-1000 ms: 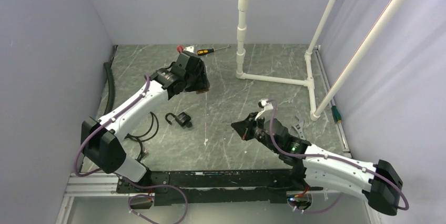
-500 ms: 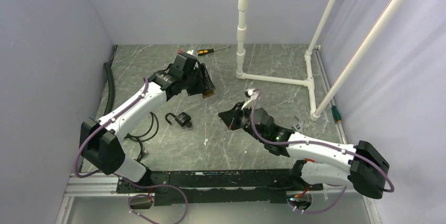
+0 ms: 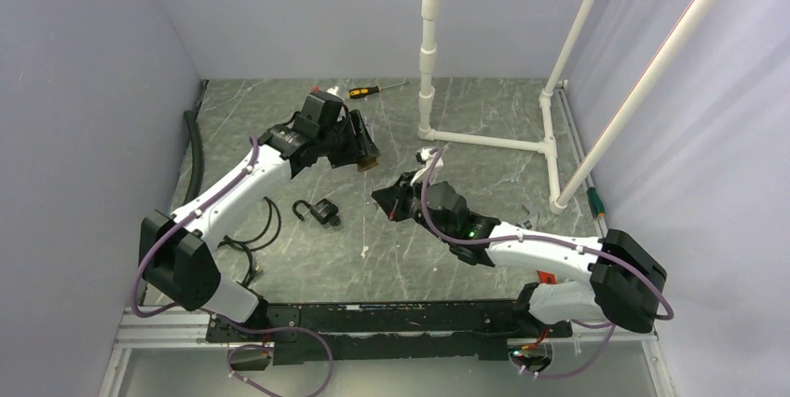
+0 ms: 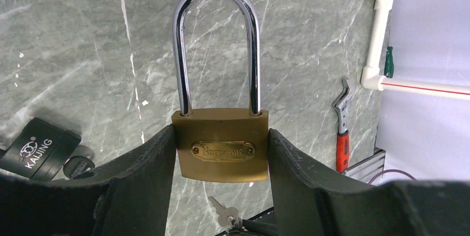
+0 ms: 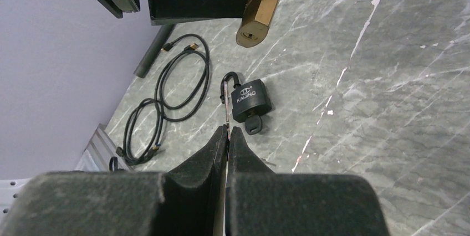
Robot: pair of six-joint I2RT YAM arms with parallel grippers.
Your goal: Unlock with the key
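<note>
My left gripper (image 3: pixel 361 150) is shut on the body of a brass padlock (image 4: pixel 221 150) and holds it above the table; its steel shackle (image 4: pixel 216 47) is closed and points away from the wrist. In the right wrist view the brass padlock (image 5: pixel 256 17) hangs at the top with its keyhole end facing down. My right gripper (image 3: pixel 382 199) is shut on a small silver key (image 4: pixel 224 212), seen edge-on between its fingers (image 5: pixel 226 119). The key is below and short of the brass padlock, not touching it.
A black padlock (image 3: pixel 319 212) with its own key in it lies open on the table below the left gripper. A black cable (image 3: pixel 251 239) lies at the left. A screwdriver (image 3: pixel 373 90), a white pipe frame (image 3: pixel 484 141) and a red-handled wrench (image 4: pixel 342 136) are farther off.
My right arm has reached left and forward, bringing the key close under the brass padlock. My left gripper has shifted slightly, still holding the padlock.
</note>
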